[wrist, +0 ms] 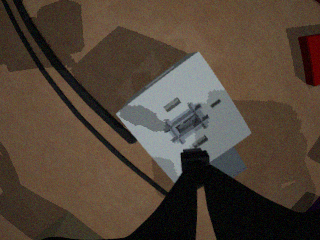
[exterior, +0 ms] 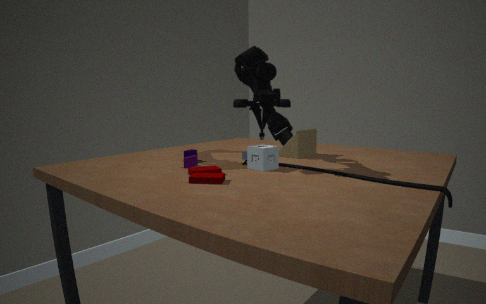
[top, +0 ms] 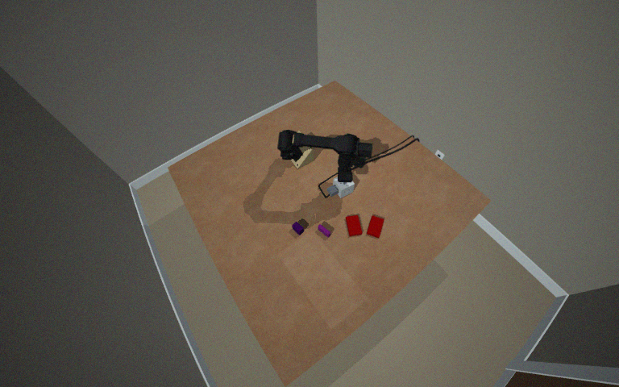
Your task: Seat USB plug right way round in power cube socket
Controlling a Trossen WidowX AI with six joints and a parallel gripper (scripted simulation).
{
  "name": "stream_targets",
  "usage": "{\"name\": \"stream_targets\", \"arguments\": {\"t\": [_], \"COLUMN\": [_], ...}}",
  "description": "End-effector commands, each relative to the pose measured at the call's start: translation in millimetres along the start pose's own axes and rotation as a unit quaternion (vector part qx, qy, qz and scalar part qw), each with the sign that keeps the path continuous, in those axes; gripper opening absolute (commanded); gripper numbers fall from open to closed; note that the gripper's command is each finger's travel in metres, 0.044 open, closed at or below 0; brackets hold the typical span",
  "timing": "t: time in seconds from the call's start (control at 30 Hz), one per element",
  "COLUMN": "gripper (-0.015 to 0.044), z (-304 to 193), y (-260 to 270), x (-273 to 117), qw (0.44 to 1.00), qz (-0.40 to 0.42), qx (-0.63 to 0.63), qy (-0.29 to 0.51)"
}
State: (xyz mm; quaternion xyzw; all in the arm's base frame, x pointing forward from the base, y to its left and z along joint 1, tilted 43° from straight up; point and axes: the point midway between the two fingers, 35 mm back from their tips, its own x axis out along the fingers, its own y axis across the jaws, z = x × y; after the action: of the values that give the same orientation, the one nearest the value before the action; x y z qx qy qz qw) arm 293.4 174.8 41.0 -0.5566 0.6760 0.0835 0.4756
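The white power cube [top: 345, 189] [exterior: 262, 159] [wrist: 200, 80] stands on the table, with the socket [wrist: 189, 124] in its top face. My gripper [exterior: 261, 133] [wrist: 198, 174] points down over the cube and is shut on the USB plug. A small grey-blue part of the plug [exterior: 262, 137] shows just under the fingertips, with a gap between it and the cube top in the exterior view. The fingers hide the plug in the wrist view, so which way round it faces cannot be told. In the top view the arm hides the fingertips.
A grey block plug [top: 332, 190] [exterior: 244, 155] [wrist: 229, 162] sits against the cube's side. A black cable [exterior: 358, 177] [wrist: 60, 65] runs beside the cube. Two red blocks [top: 353, 225] [top: 375, 226] and two purple blocks [top: 297, 228] [top: 324, 230] lie nearby. A beige wedge [exterior: 304, 143] stands behind.
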Motion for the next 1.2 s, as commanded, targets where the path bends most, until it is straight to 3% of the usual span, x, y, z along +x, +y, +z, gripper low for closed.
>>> {"name": "stream_targets", "arguments": {"t": [0.0, 0.6, 1.17], "gripper": [0.0, 0.0, 0.0], "z": [0.2, 0.2, 0.4], "y": [0.2, 0.2, -0.1], "x": [0.0, 0.0, 0.4], "qw": [0.999, 0.96, 0.959], "qz": [0.0, 0.0, 0.0], "qx": [-0.049, -0.279, -0.284], "qy": [-0.001, -0.001, -0.001]}}
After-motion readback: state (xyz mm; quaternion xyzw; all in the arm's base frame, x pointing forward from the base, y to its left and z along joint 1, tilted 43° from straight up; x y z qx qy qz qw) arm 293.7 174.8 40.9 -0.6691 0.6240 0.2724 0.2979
